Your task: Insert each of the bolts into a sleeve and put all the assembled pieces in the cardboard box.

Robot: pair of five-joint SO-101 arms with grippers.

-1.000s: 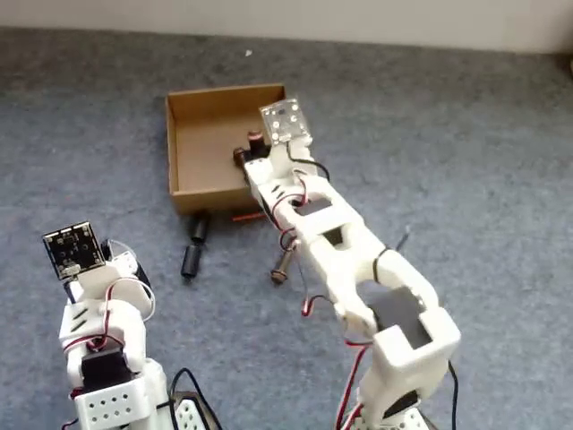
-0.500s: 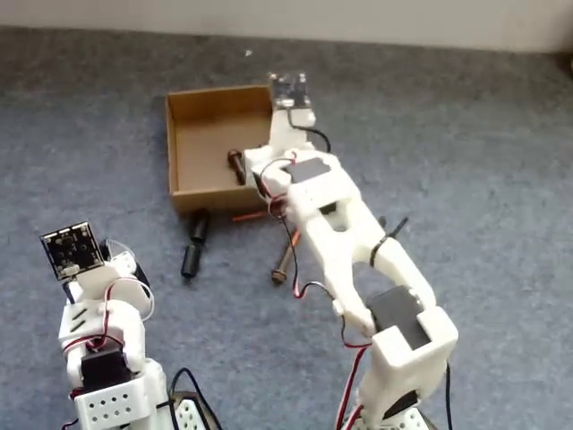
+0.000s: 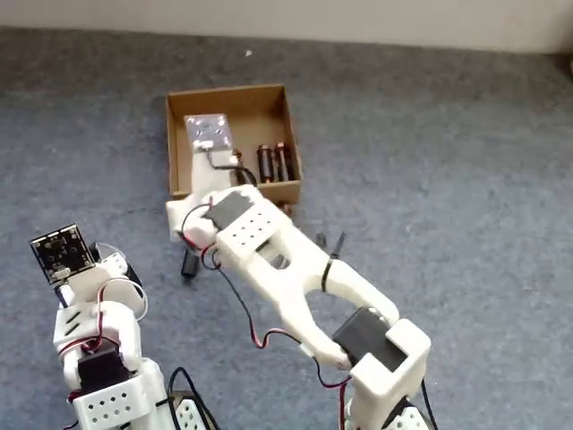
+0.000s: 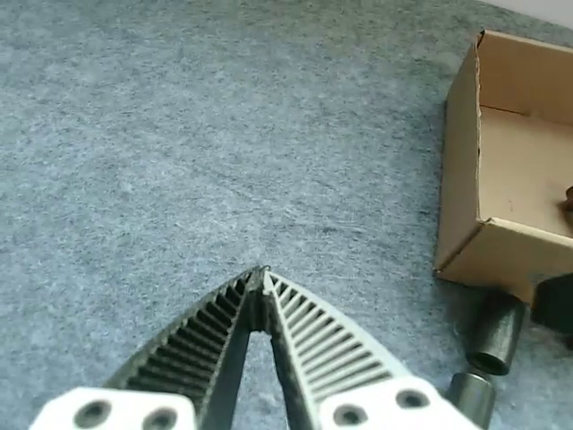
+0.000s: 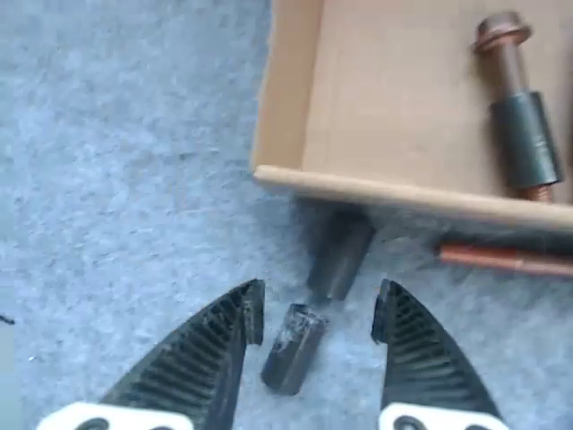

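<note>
The cardboard box (image 3: 179, 148) lies at the back of the table, with two assembled pieces (image 3: 274, 162) side by side inside it. In the right wrist view another assembled piece (image 5: 517, 121) lies in the box (image 5: 286, 98). My right gripper (image 5: 318, 309) is open just above two black sleeves; one sleeve (image 5: 293, 348) lies between its fingers and the other (image 5: 340, 253) lies against the box wall. A bare copper bolt (image 5: 503, 258) lies outside that wall. My left gripper (image 4: 262, 274) is shut over bare carpet, with the box (image 4: 466, 179) and the sleeves (image 4: 496, 332) off to one side.
Grey carpet covers the whole table. The right arm (image 3: 269, 251) stretches across the front of the box and hides what lies under it. A sleeve (image 3: 189, 262) shows beside it. The left arm (image 3: 89, 313) stands at the near left corner.
The right arm has swung left from the box's right side across its front to above the two sleeves, uncovering the pieces in the box. The left arm has barely shifted.
</note>
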